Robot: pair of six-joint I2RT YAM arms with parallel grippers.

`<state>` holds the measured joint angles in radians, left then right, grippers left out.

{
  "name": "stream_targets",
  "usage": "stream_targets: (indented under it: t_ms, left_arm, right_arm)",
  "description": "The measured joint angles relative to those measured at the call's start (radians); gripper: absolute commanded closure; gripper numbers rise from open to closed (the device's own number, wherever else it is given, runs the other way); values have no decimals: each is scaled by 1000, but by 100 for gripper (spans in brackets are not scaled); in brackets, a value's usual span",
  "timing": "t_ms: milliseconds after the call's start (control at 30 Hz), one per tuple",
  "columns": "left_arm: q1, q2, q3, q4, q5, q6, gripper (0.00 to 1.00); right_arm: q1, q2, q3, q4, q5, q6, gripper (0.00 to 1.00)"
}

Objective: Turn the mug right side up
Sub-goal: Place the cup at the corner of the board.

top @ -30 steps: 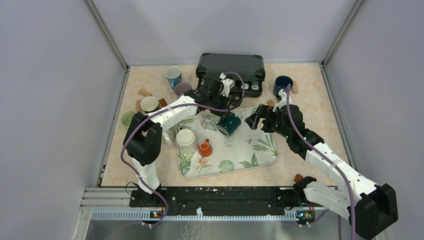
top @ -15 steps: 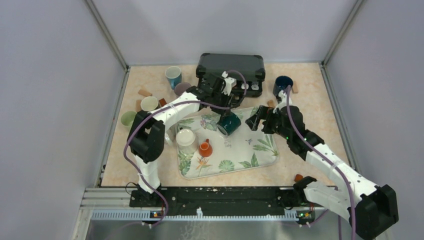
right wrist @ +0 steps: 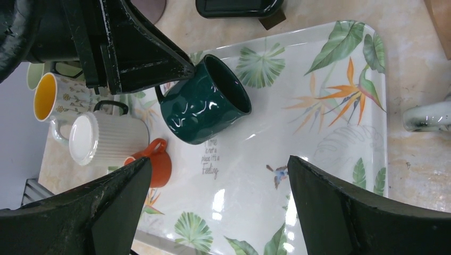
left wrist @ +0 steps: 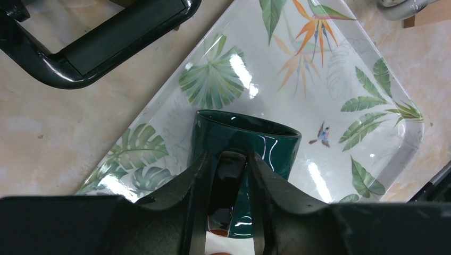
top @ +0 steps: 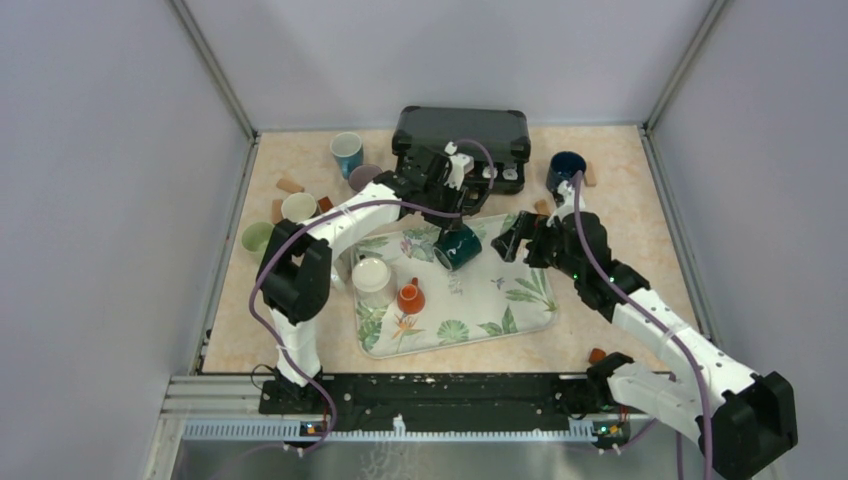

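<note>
A dark green mug (top: 458,246) hangs tilted over the leaf-patterned tray (top: 520,300), mouth toward the right. My left gripper (top: 446,212) is shut on its handle; in the left wrist view the fingers (left wrist: 198,180) pinch the handle (left wrist: 226,183) of the mug (left wrist: 266,146). The right wrist view shows the mug (right wrist: 205,101) lifted, mouth facing up-right, held by the left gripper (right wrist: 159,69). My right gripper (top: 512,240) is open and empty to the mug's right, above the tray (right wrist: 319,159).
On the tray's left stand a white ribbed mug (top: 371,277) and a small orange mug (top: 410,297). A black case (top: 462,132) lies behind. A blue cup (top: 347,152), a cream cup (top: 298,208) and a navy cup (top: 566,167) stand on the table.
The left gripper has shifted slightly with the green mug. The right arm has barely moved.
</note>
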<state>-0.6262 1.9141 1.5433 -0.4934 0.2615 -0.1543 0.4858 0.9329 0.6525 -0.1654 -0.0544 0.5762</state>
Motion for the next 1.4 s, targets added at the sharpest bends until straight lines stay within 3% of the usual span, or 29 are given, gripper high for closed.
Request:
stream_targets:
  t_ms: [200,467,667,1067,1400]
  left_arm:
    - [4,0,0,1,30,0,76]
    - [5,-3,-16,39,65,2,100]
    - [10,-87,-150,154,88,-27,100]
    - [-18,-301,-401,460,112,-141,100]
    - [-231,-300,-442,756,108,-204,100]
  right_arm:
    - [0,-3,0,-2,0,0,1]
    - [0,-29,0,-29,4,0,1]
    - [0,-66,29,-89,21,0,1]
    - [0,-187,250,-177,95,1,1]
    - [0,-271,402,-199,130,12,1]
